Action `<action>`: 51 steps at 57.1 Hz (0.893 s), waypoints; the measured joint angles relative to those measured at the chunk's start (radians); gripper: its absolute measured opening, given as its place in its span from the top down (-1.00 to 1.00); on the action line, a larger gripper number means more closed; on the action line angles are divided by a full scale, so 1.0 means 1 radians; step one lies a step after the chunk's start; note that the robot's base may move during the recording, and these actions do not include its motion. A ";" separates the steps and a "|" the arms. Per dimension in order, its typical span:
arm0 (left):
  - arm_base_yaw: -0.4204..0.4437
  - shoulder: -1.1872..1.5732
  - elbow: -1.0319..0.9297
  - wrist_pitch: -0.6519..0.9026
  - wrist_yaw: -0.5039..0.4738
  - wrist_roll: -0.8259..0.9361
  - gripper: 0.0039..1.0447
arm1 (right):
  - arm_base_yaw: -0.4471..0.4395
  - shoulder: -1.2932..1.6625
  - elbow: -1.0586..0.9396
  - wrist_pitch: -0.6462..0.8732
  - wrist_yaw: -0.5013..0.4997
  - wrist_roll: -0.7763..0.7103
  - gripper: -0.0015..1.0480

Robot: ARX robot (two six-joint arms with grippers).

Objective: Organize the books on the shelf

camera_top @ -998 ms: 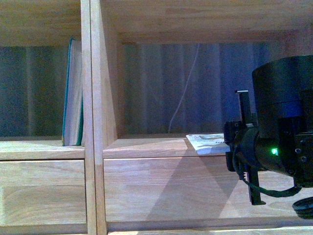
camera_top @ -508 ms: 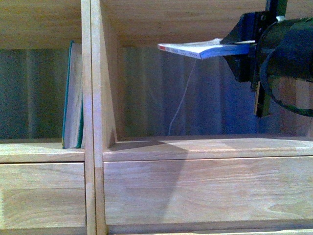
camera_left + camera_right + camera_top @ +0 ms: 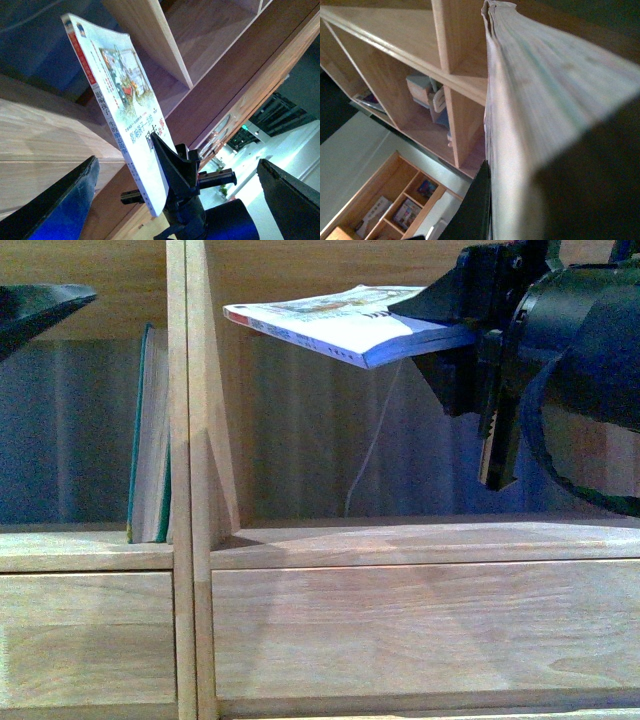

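Observation:
My right gripper (image 3: 455,320) is shut on the white-covered paperback (image 3: 330,325) and holds it nearly flat, high in the right cubby of the shelf (image 3: 190,490), top end toward the divider. The paperback's cover shows in the left wrist view (image 3: 125,100), with the right gripper (image 3: 177,172) clamped on its lower end. Its page edge fills the right wrist view (image 3: 530,100). The teal hardcover (image 3: 150,440) stands upright in the left cubby against the divider. My left gripper (image 3: 177,164) is open and empty, and one finger (image 3: 40,302) shows at upper left.
A drawer front (image 3: 400,630) lies below the right cubby's floor. A thin pale cable (image 3: 370,460) hangs at the back of that cubby. Another shelving unit with small items (image 3: 405,210) shows in the right wrist view.
My right gripper lifted the paperback off the cubby floor to near the cubby's top and carried it left toward the divider. A left gripper finger has come into view at upper left.

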 joint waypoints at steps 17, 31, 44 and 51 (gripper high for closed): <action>-0.121 0.080 0.019 0.006 -0.078 0.016 -0.87 | 0.116 -0.084 -0.051 0.055 -0.059 -0.003 0.86; -0.120 0.087 0.020 0.140 -0.097 -0.043 -0.87 | 0.129 -0.107 -0.089 0.100 -0.047 0.044 0.86; -0.128 0.069 0.020 0.164 -0.076 -0.074 -0.42 | 0.129 -0.107 -0.092 0.122 -0.069 0.066 0.86; -0.140 0.061 0.020 0.177 -0.063 -0.088 -0.08 | 0.124 -0.102 -0.092 0.133 -0.085 0.074 0.86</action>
